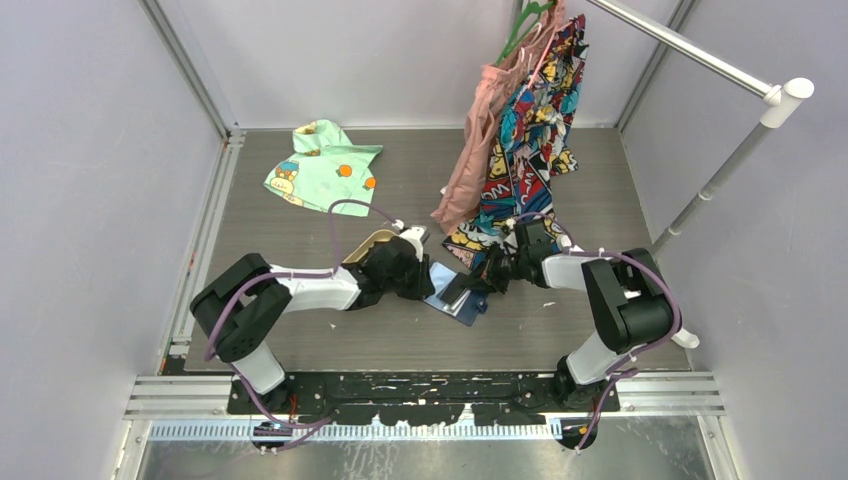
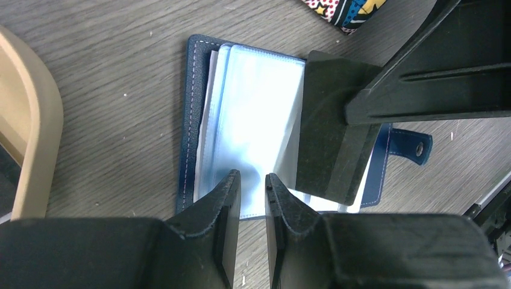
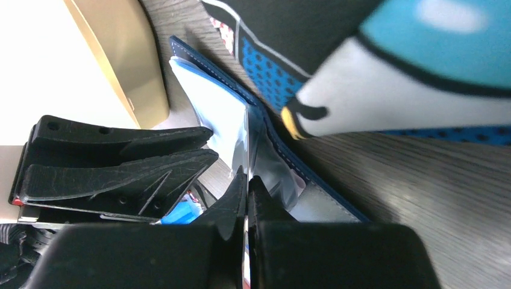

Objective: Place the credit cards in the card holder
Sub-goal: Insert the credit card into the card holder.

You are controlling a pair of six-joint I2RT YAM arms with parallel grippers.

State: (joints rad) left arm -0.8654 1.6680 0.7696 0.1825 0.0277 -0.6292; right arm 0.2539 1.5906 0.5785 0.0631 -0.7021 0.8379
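The navy card holder (image 1: 468, 308) lies open on the table between both arms, its pale glossy pockets (image 2: 259, 120) facing up and its snap tab (image 2: 416, 147) to the right. My right gripper (image 3: 247, 177) is shut on a dark credit card (image 2: 328, 132), which it holds tilted over the holder's right half. In the right wrist view the card (image 3: 247, 144) shows edge-on among the pocket leaves. My left gripper (image 2: 253, 180) hovers at the near edge of the pockets. It is open by a narrow gap with nothing between its fingers.
A tan oval tray (image 1: 368, 245) sits just left of the card holder, beside my left gripper (image 1: 425, 285). Comic-print and pink clothes (image 1: 520, 130) hang from a rail (image 1: 700, 55) down to the table behind my right gripper (image 1: 480, 282). A green garment (image 1: 322, 165) lies at the back left.
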